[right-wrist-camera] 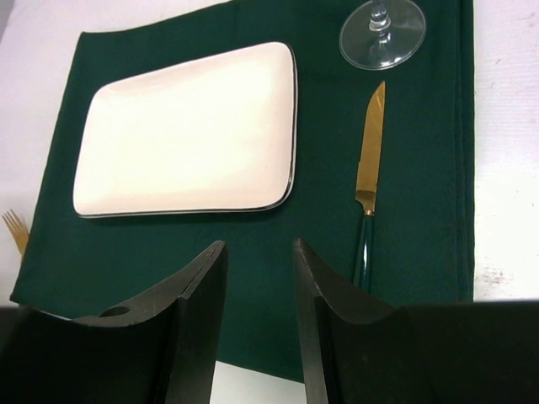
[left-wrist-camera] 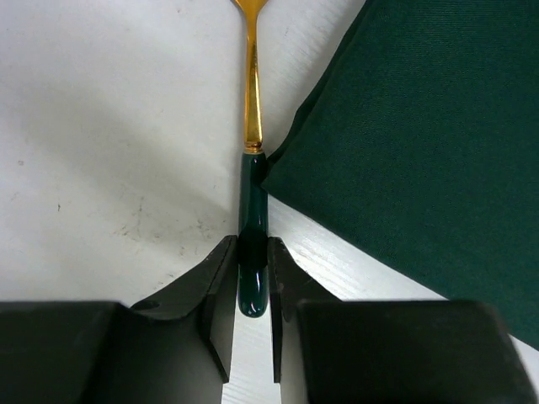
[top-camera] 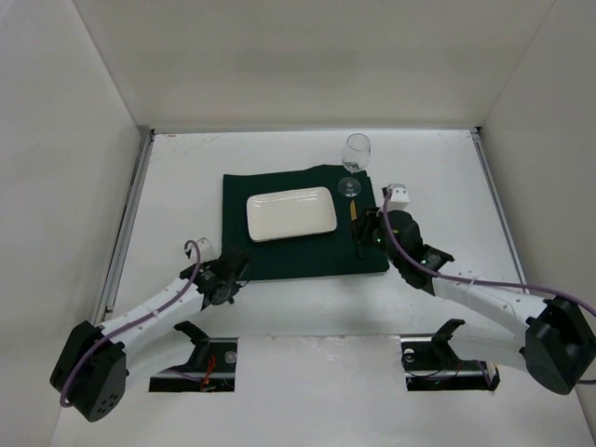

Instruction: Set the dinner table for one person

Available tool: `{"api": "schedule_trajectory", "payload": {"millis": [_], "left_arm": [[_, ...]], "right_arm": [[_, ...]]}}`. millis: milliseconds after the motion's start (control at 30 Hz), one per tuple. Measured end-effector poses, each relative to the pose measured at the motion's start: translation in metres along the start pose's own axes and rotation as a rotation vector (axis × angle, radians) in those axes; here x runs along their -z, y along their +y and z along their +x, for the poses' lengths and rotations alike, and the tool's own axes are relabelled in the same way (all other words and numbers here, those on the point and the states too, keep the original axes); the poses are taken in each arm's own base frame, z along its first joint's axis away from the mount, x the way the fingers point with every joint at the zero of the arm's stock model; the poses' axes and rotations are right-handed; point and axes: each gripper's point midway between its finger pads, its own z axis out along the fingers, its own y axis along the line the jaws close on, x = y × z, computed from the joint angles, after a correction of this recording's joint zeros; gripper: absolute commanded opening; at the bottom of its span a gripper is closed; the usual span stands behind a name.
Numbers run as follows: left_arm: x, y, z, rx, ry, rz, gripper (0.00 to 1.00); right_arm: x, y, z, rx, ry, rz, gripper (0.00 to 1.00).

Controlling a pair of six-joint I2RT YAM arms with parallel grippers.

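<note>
The white dinner table (top-camera: 186, 177) carries a dark green cloth (top-camera: 298, 251). On the cloth lie a white rectangular plate (top-camera: 291, 213) and, to its right, a knife (right-wrist-camera: 369, 168) with a gold blade and green handle. A wine glass (top-camera: 355, 156) stands at the cloth's back right corner. My left gripper (left-wrist-camera: 251, 252) is shut on the green handle of a gold fork (left-wrist-camera: 253, 109). The fork lies on the table along the cloth's (left-wrist-camera: 421, 126) left edge. Its tines (right-wrist-camera: 13, 229) show in the right wrist view. My right gripper (right-wrist-camera: 259, 278) is open and empty, well above the cloth's right side, left of the knife handle.
White walls enclose the table on the left, back and right. In the top view my left gripper (top-camera: 231, 272) is at the cloth's front left corner and my right gripper (top-camera: 371, 235) is at its right side, by the knife.
</note>
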Motion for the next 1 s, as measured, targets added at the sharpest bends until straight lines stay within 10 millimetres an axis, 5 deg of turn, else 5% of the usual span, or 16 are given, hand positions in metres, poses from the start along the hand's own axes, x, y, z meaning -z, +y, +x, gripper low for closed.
{"api": "schedule_trajectory", "payload": {"millis": [233, 567, 800, 1000], "left_arm": [[0.004, 0.005, -0.004, 0.073, -0.024, 0.057, 0.05], [0.038, 0.006, -0.034, 0.099, -0.118, 0.128, 0.03], [0.063, -0.044, -0.058, -0.186, -0.173, 0.153, 0.05], [0.041, -0.069, -0.057, -0.435, -0.175, 0.083, 0.07]], "right_arm": [[0.003, 0.000, -0.008, -0.013, -0.022, -0.004, 0.43], [0.003, -0.010, -0.010, -0.039, -0.031, 0.018, 0.43], [0.003, -0.010, -0.009, -0.043, -0.030, 0.018, 0.43], [0.000, -0.012, -0.004, -0.039, -0.015, 0.026, 0.43]]}}
